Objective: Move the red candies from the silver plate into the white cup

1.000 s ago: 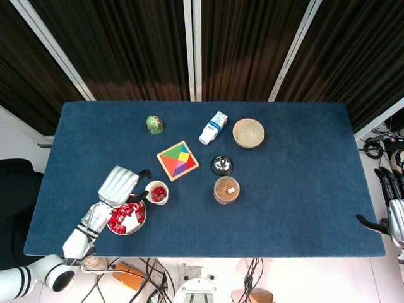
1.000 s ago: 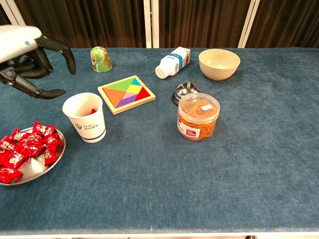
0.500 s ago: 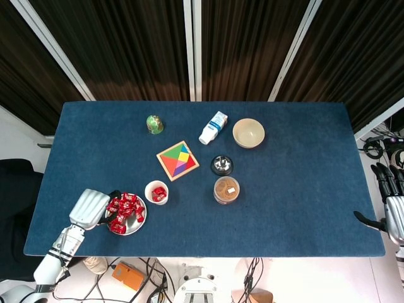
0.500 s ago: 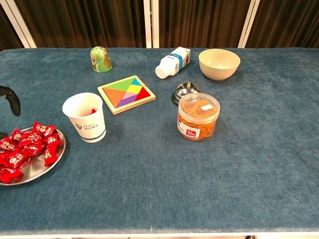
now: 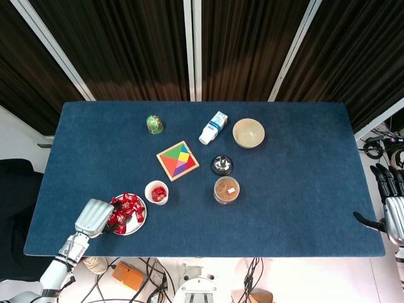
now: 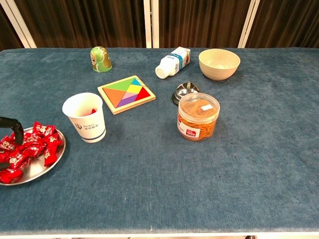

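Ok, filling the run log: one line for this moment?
left hand over silver plate, at red candies | white cup holds some | right hand idle, off table

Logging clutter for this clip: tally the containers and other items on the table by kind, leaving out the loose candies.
Cups: 1, white cup
Plates: 1, silver plate
Bowls: 1
Clear jars: 1
Milk cartons: 1
Green cans: 1
Tangram puzzles: 1
Bells: 1
Total: 8

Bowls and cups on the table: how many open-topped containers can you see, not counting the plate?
2: a white cup beside the silver plate, holding candy, and a cream bowl at the far side by the milk carton.
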